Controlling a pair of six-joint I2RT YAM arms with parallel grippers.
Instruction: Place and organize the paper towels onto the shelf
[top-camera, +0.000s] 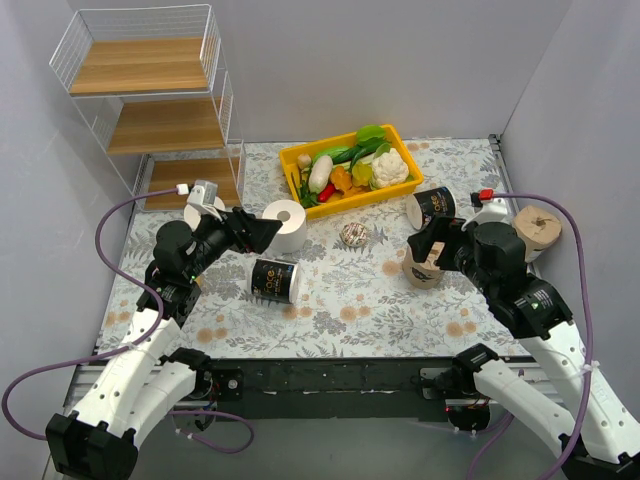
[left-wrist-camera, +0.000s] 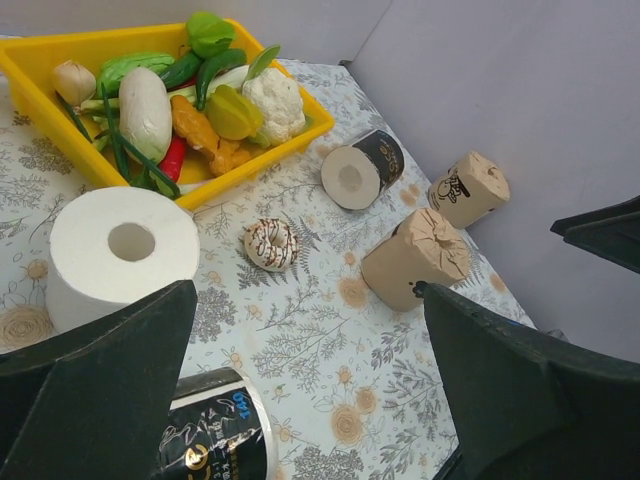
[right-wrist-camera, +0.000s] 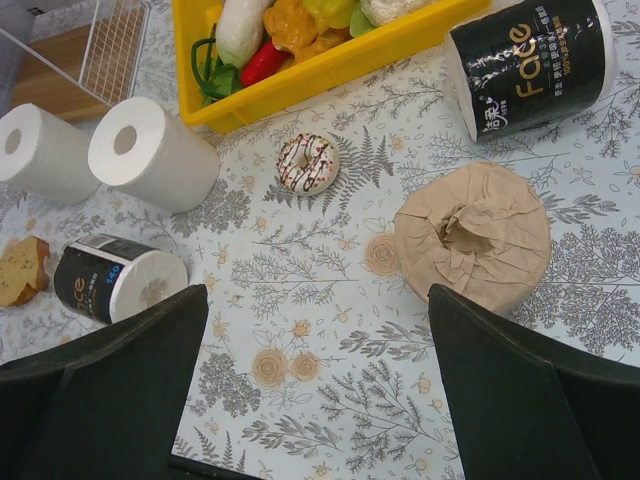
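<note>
The wire shelf (top-camera: 150, 65) stands at the far left with bare boards. Two white rolls (top-camera: 290, 225) (top-camera: 203, 213) stand in front of it. One black roll (top-camera: 273, 280) lies mid-table, another (top-camera: 433, 206) lies by the bin. One tan roll (top-camera: 538, 227) sits far right, another (right-wrist-camera: 472, 235) just beyond my right gripper (right-wrist-camera: 320, 400), which is open and empty above the cloth. My left gripper (left-wrist-camera: 310, 400) is open and empty, hovering between a white roll (left-wrist-camera: 120, 255) and the black roll (left-wrist-camera: 215, 435).
A yellow bin (top-camera: 350, 203) of vegetables stands at the back centre. A small white doughnut (top-camera: 353, 235) lies in front of it. A small brown cake-like piece (right-wrist-camera: 22, 270) lies at the left. Grey walls close in the left, back and right.
</note>
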